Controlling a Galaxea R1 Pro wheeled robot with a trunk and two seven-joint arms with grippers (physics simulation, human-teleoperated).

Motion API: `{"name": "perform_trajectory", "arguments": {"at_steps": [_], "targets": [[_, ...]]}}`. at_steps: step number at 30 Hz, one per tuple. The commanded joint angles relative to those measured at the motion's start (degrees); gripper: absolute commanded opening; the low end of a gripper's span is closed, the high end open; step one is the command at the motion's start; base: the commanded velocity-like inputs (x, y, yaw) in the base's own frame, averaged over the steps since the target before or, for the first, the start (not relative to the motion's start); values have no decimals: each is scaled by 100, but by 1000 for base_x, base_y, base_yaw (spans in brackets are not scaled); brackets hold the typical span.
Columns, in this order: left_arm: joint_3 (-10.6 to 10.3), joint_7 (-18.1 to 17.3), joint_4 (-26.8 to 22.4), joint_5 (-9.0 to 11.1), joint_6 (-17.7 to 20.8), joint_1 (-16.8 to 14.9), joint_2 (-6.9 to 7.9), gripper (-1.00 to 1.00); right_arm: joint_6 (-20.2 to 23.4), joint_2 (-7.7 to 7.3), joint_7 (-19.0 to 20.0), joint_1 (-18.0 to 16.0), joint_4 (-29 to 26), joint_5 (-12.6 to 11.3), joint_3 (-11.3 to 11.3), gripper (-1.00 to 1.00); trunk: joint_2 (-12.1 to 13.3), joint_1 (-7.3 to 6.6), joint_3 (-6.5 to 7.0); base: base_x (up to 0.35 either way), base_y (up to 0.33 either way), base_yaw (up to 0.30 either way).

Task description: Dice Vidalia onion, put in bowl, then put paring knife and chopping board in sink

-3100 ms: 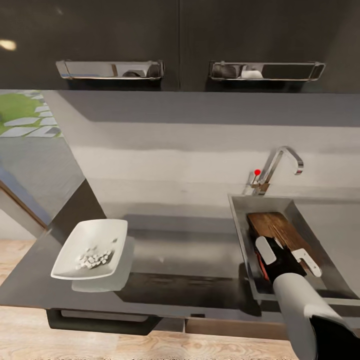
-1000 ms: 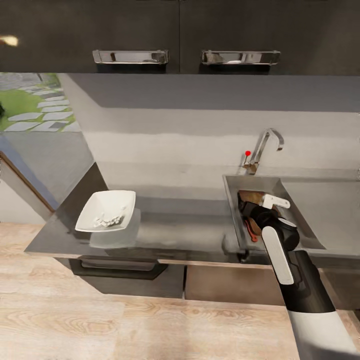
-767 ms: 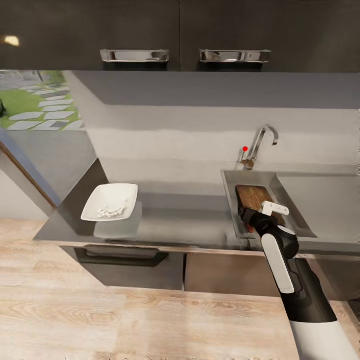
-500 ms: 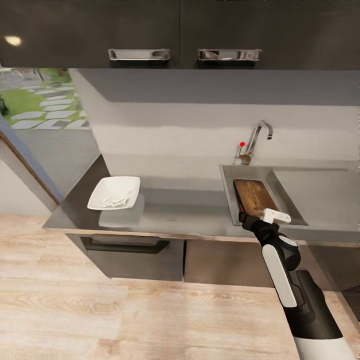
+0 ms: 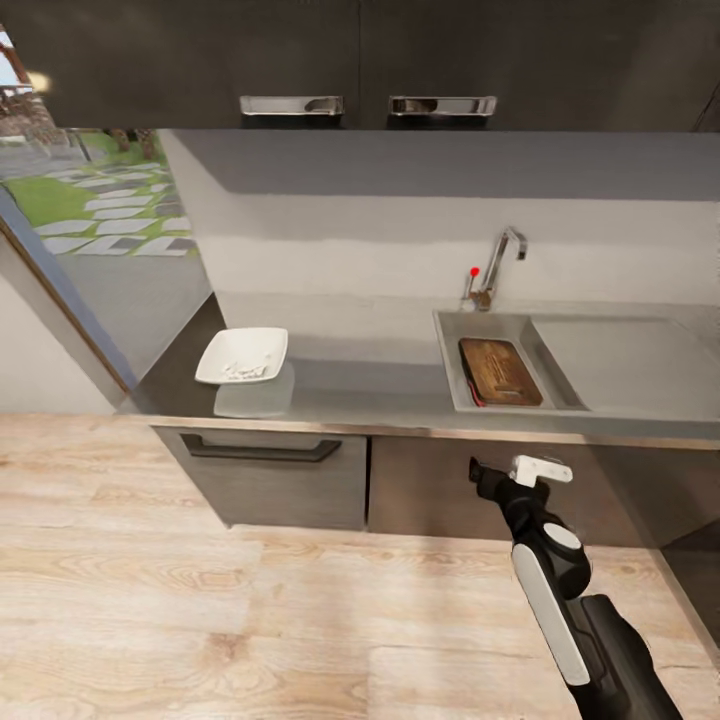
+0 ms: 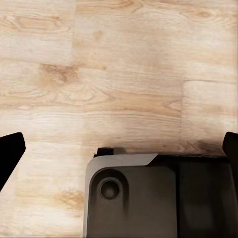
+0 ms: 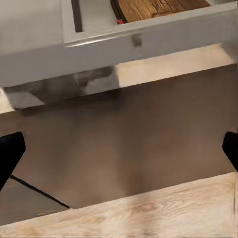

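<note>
in the head view we see the chopping board (image 5: 500, 372) lying flat inside the basin of the sink (image 5: 447, 380), its long side running from about 12 to 6 o'clock. a thin red-and-dark sliver along the board's 9 o'clock edge is the paring knife (image 5: 470, 381), squeezed between board and basin wall. the tap (image 5: 497, 262) with its red-tipped lever stands at the basin's 12 o'clock rim, and the flat drainer spreads toward 3 o'clock.

well apart from the sink, toward 9 o'clock along the countertop (image 5: 360, 388), sits the white bowl (image 5: 243, 356) with the diced vidalia onion (image 5: 243, 371) as a small pale heap inside it. dark cabinets (image 5: 270, 480) run under the counter, and more hang above.

our right gripper (image 5: 510, 468) hangs in front of the cabinet face, below the counter edge and at about 6 o'clock from the sink. its fingers are spread wide and hold nothing; in the right wrist view the two dark fingertips (image 7: 10, 153) sit at opposite edges, with the cabinet front between them and the board (image 7: 153, 7) and sink rim beyond.

in the left wrist view the left gripper (image 6: 119, 153) points down at the wooden floor (image 6: 124, 74) with part of the robot's dark base (image 6: 153, 193) below it; its fingertips (image 6: 10, 151) are likewise far apart and empty.
</note>
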Motion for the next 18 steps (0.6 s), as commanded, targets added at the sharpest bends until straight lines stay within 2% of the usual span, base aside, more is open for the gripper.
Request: {"name": "perform_trajectory", "arguments": {"at_steps": [1, 4, 7, 9, 13, 14, 15, 16, 18], "targets": [[12, -40, -10, 35, -4, 2, -1, 100, -23, -7, -55, 56, -8, -10, 43, 100, -9, 2, -9, -114, 0, 0], [13, -40, -17, 35, -4, 2, 0, 100, -209, -7, -52, 322, 30, 60, 184, 100, -9, 2, -9, -40, 0, 0], [19, -40, -18, 35, -4, 2, 0, 100, -489, -13, -44, 663, 174, 88, 449, 100, -9, 2, -9, -8, 0, 0], [22, -39, -20, 35, -4, 2, 3, 100, -833, -15, -39, 804, 516, 95, 685, 100, -9, 2, -9, -2, 0, 0], [28, -32, -23, 35, -4, 2, 16, 100, -1832, -16, -35, 870, 1814, 179, 1311, 100, -9, 2, -9, 0, 0, 0], [29, -32, -25, 35, -4, 2, 17, 100, -2199, -16, -34, 874, 2241, 226, 1496, 100, -9, 2, -9, 0, 0, 0], [29, -32, -26, 35, -4, 2, 17, 100, -2413, -16, -34, 876, 2499, 243, 1586, 100, -9, 2, -9, 0, 0, 0], [29, -31, -27, 35, -4, 2, 17, 100, -2752, -14, 9, 878, 2989, 261, 1714, 100, -9, 2, -9, 0, 0, 0], [29, -31, -27, 35, -4, 2, 19, 100, -3019, -10, 236, 879, 3530, 269, 1810, 100, -9, 2, -9, 0, 0, 0]]}}
